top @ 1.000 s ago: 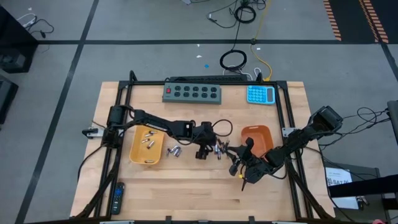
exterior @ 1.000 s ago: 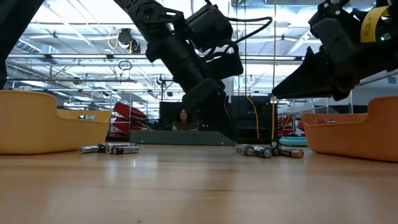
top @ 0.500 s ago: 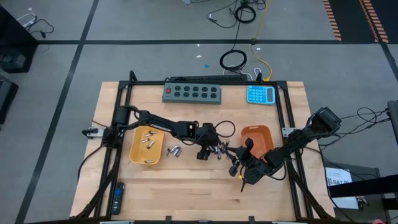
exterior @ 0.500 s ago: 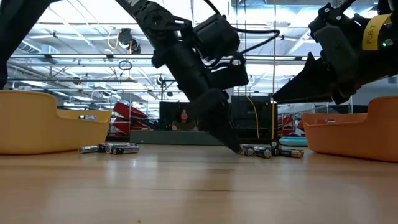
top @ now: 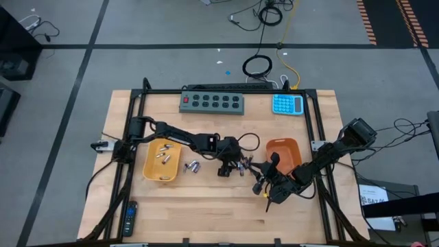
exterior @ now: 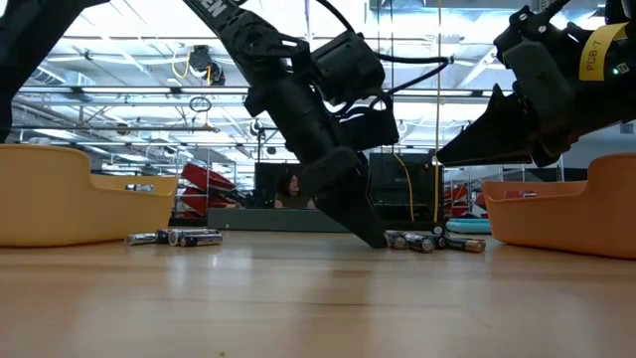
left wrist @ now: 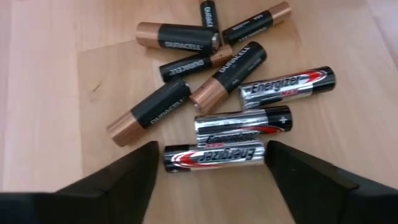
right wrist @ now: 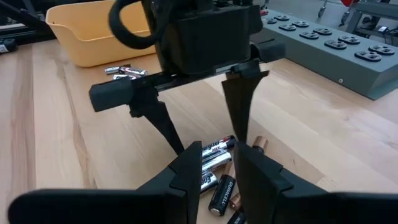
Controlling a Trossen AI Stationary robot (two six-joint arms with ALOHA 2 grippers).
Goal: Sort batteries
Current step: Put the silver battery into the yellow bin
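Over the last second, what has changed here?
The left end effector came down to the table, its open fingers straddling a silver battery at the edge of the middle pile. Nothing was gripped or released. The right end effector, trays and other batteries stayed put.

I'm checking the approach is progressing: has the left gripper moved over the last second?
Yes. In the low view the left gripper has come down to the table and shifted toward the batteries near the orange tray.

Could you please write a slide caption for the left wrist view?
Open left gripper straddling a silver Energizer battery beside a pile of Duracell batteries.
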